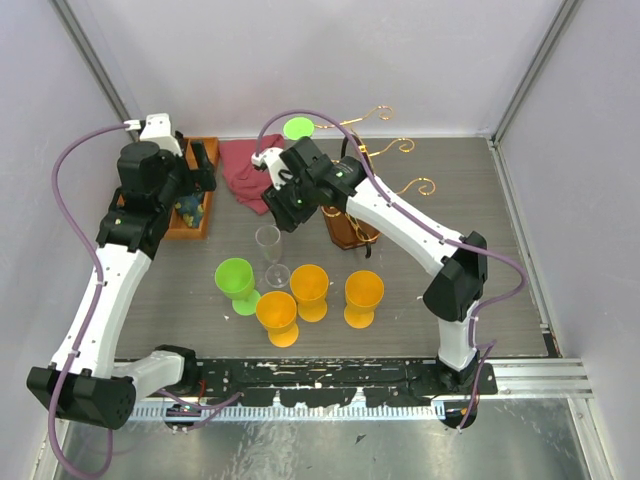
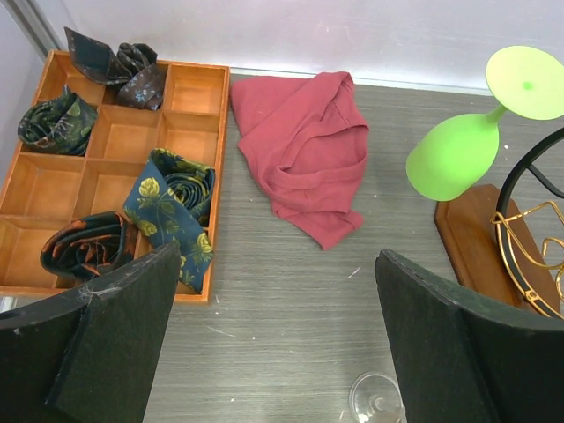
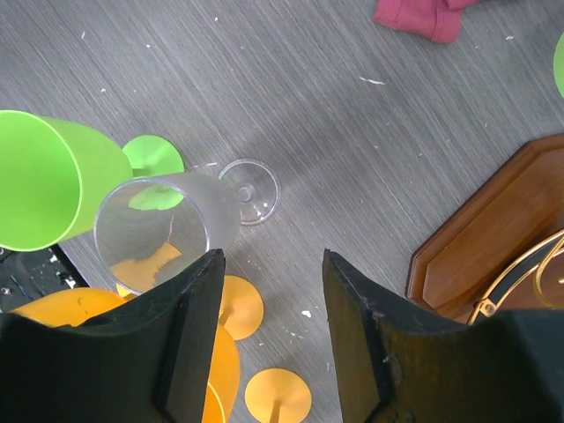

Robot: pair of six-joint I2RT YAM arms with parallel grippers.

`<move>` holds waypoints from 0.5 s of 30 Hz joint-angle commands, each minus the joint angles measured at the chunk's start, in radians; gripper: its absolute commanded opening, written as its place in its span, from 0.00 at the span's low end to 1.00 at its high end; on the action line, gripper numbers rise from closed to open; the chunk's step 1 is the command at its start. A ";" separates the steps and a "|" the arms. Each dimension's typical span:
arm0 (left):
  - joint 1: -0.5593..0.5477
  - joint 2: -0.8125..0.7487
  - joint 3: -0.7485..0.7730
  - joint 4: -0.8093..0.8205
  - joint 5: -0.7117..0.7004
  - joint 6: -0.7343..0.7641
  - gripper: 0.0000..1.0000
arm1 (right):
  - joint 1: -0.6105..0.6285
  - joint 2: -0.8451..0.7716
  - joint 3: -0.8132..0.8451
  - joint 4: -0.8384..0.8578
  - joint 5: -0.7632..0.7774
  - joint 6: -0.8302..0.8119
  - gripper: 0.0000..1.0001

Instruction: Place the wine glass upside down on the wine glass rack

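Open and empty, my right hand hovers close over the upright glass at mid-bench; the rack stands beyond it toward the far edge. My left hand gapes empty too.

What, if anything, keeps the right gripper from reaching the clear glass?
Likely nothing, so yes: the right gripper is open above the clear glass, a little to its side. The green glass stands close by, so room is tight.
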 commanded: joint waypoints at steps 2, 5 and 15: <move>0.007 -0.021 -0.009 -0.005 -0.006 -0.002 0.98 | 0.009 -0.083 0.048 0.070 -0.009 0.023 0.54; 0.008 -0.022 -0.009 -0.004 -0.010 0.001 0.98 | 0.016 -0.078 0.060 0.050 -0.011 0.018 0.54; 0.008 -0.015 -0.012 0.002 -0.012 0.007 0.98 | 0.040 -0.047 0.059 0.018 -0.029 0.022 0.54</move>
